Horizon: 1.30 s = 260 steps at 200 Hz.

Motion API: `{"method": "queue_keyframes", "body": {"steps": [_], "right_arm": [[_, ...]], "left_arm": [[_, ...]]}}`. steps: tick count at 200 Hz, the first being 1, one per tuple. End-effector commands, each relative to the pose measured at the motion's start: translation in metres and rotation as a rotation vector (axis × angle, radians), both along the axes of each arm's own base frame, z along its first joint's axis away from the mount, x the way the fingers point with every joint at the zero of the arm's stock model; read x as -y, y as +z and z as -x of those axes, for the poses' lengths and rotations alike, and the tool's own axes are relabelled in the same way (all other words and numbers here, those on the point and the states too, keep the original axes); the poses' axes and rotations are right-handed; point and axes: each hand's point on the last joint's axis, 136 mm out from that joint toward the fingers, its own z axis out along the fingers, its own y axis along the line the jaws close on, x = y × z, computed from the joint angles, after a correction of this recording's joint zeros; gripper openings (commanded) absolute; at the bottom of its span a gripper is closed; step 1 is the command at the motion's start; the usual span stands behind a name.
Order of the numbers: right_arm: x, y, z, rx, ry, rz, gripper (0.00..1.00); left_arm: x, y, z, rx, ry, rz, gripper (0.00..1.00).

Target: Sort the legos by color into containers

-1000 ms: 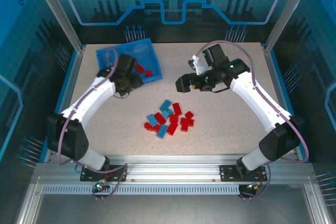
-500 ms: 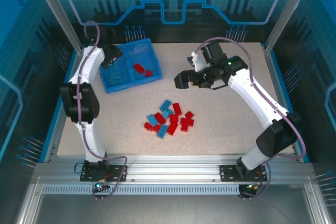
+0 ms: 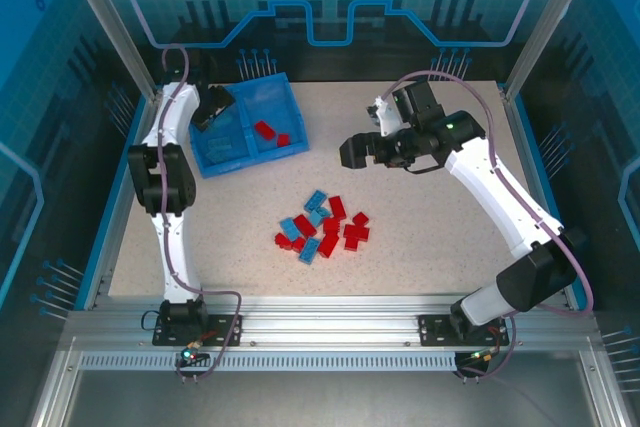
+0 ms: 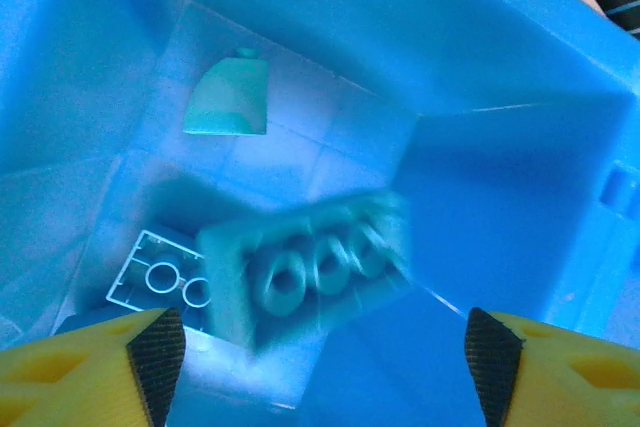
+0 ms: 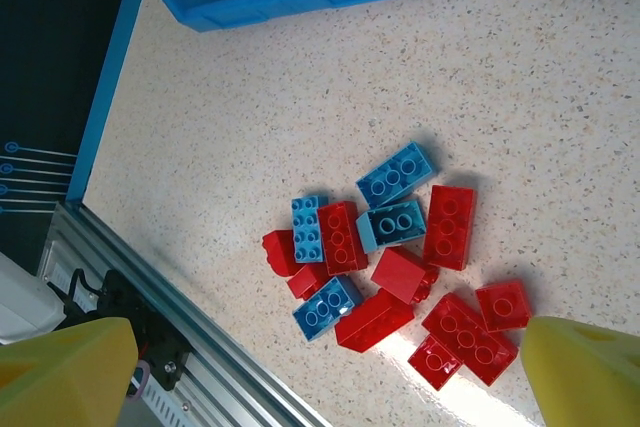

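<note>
Blue brick (image 4: 310,272) is showing blurred in the left compartment (image 4: 300,147) of the tray (image 3: 253,161), just beneath the wide-spread left gripper (image 4: 322,352), while the table pile (image 5: 400,257) is lying nearer the empty, gaping right gripper (image 3: 353,152), on its near side.
</note>
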Motion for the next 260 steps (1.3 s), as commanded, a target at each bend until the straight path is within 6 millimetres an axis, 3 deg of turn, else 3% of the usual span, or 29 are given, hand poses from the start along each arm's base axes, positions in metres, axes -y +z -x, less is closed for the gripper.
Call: {"method": "queue_keyframes", "body": {"steps": [1,32,52,83,98,129,165,188,222,260], "right_arm": [[0.005,-0.004,-0.006,-0.019,-0.026,0.004,1.0],[0.002,-0.011,-0.012,-0.043,-0.023,0.002,1.0],[0.007,-0.029,-0.012,-0.082,-0.049,0.041,1.0],[0.026,-0.082,0.002,-0.207,-0.106,0.153,1.0],[0.027,-0.102,0.013,-0.252,-0.083,0.175,1.0],[0.03,-0.139,0.032,-0.31,-0.035,0.238,1.0],[0.029,-0.17,0.035,-0.366,-0.017,0.288,0.95],[0.026,-0.188,0.035,-0.35,0.024,0.364,0.89],[0.02,-0.211,0.028,-0.338,0.045,0.455,0.86],[0.02,-0.227,0.014,-0.313,0.03,0.537,0.68]], "left_arm": [[0.006,0.053,0.005,0.098,-0.03,0.016,0.81],[0.01,0.093,0.02,0.164,-0.036,0.018,0.84],[0.029,0.134,0.037,0.266,-0.082,0.051,0.84],[0.098,0.189,0.081,0.442,-0.347,0.068,0.86],[0.139,0.203,0.112,0.514,-0.539,0.012,0.88],[0.203,0.192,0.183,0.618,-0.931,-0.124,0.99],[0.222,0.163,0.236,0.672,-1.141,-0.168,0.99],[0.223,0.157,0.249,0.695,-1.172,-0.165,0.99],[0.224,0.151,0.249,0.689,-1.173,-0.155,0.99],[0.226,0.147,0.246,0.687,-1.159,-0.139,0.99]]}}
